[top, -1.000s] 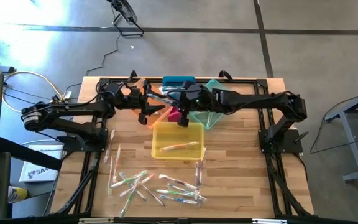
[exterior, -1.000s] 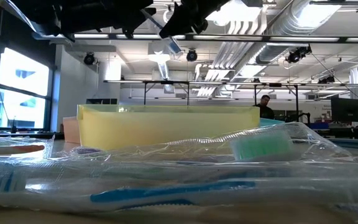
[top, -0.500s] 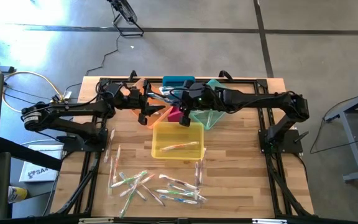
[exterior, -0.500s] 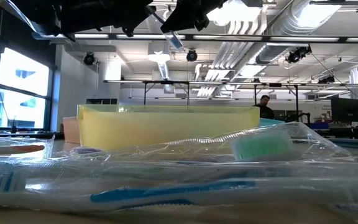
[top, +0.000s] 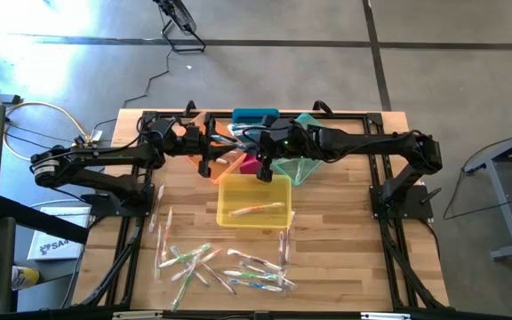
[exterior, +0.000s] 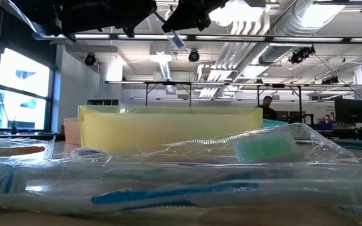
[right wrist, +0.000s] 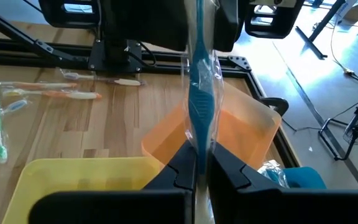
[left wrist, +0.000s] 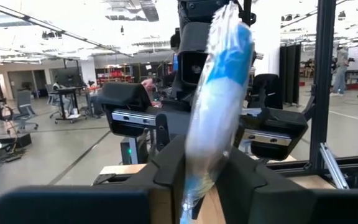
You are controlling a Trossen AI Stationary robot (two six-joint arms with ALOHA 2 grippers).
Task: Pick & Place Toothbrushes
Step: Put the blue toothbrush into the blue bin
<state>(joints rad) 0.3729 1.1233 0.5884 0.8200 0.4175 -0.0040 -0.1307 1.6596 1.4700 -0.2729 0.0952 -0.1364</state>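
Above the far bins, both tools meet on one wrapped blue toothbrush [right wrist: 199,93]. The right tool [right wrist: 201,163] is clenched on its lower end, and the left tool [left wrist: 197,168] grips the same brush from the other side. One toothbrush [top: 258,210] lies in the yellow bin [top: 229,188]. More toothbrushes [top: 229,267] lie scattered on the near tabletop [top: 345,249].

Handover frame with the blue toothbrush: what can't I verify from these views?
- Pink bin, high view: contents hidden under the arms.
- Left pincer on the wrapped blue-handled toothbrush: contact unclear, wrapper covers it.
- Right pincer: grips it; bristle end cut off.
- Teal bin: contents too small.
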